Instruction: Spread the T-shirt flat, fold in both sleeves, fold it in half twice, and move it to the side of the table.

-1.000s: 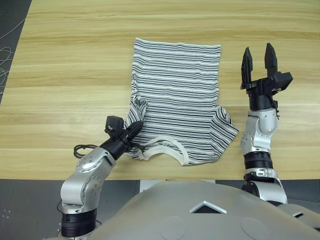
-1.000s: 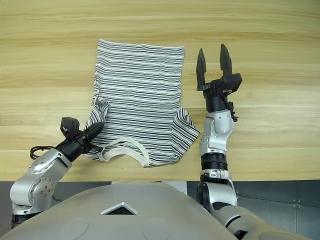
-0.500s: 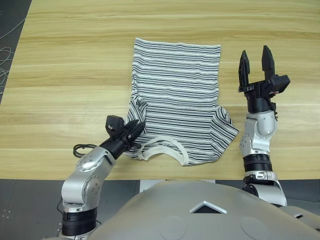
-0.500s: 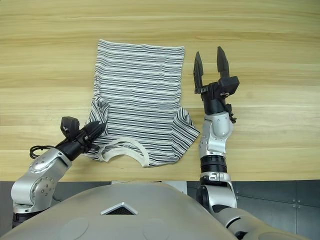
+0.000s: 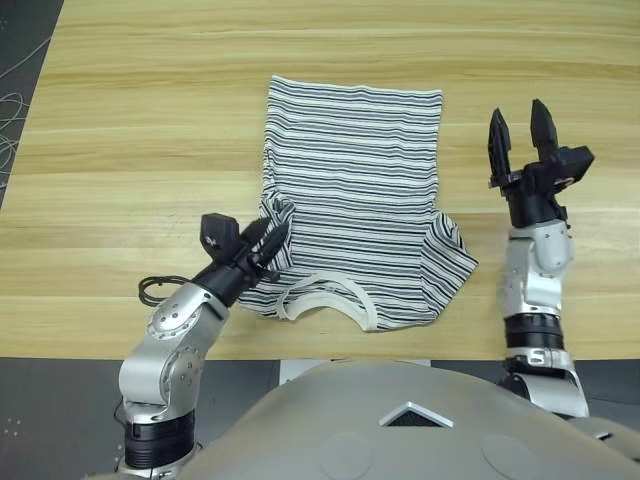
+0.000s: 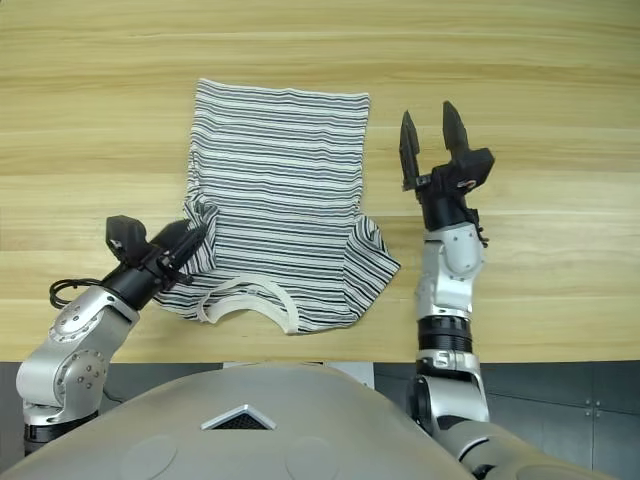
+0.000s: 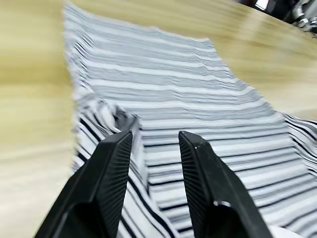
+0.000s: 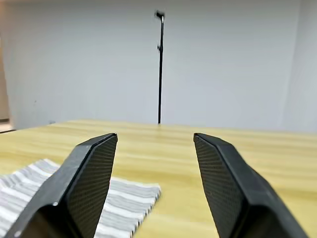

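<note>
The striped T-shirt (image 5: 355, 190) lay on the wooden table (image 5: 140, 110), about midway between its left and right edges and closer to the near edge than to the far one. Its hem pointed at the far edge, and its white collar (image 5: 325, 296) lay close to the near edge. The body was fairly flat. The left sleeve (image 5: 283, 212) was bunched up and turned in against the body, while the right sleeve (image 5: 452, 255) stuck out toward the table's near right corner (with a few wrinkles).

The left claw (image 5: 270, 238) sat low over the bunched sleeve, its two fingers parted with nothing clamped between them. Whether the fingertips touched the cloth could not be told. A thin black cable (image 5: 155, 291) looped beside that arm, near the near edge.

The right claw (image 5: 520, 128) stood off the shirt's right side, apart from the cloth and over bare wood. Its fingers pointed toward the far edge and were spread wide, holding nothing. Beyond the far edge, a thin black pole (image 8: 160, 69) rose against a pale wall.
</note>
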Tool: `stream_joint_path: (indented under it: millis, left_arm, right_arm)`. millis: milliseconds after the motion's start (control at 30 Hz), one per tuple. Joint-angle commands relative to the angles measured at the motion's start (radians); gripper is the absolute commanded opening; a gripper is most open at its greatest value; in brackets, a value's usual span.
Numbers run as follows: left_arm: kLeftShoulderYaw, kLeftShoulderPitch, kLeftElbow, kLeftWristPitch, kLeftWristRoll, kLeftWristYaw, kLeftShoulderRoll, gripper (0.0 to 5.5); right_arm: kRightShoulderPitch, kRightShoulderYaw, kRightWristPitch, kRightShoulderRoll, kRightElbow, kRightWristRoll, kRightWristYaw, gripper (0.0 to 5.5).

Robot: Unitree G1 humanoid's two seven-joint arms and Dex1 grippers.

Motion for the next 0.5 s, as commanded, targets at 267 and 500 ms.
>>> stream_joint_path:
  millis: [267,500]
  left_arm:
    - [-0.075,0.022,0.063,-0.236,0.196,0.082,-0.106,1.75]
    - [-0.128,0.041,0.099,-0.306,0.272,0.15,-0.183,1.75]
  right_arm:
    - [0.454,-0.148,0.919,-0.378,-0.418,0.525,0.124,2.86]
    - [0.512,-0.219,1.227,-0.471,-0.506,0.582,0.032,2.86]
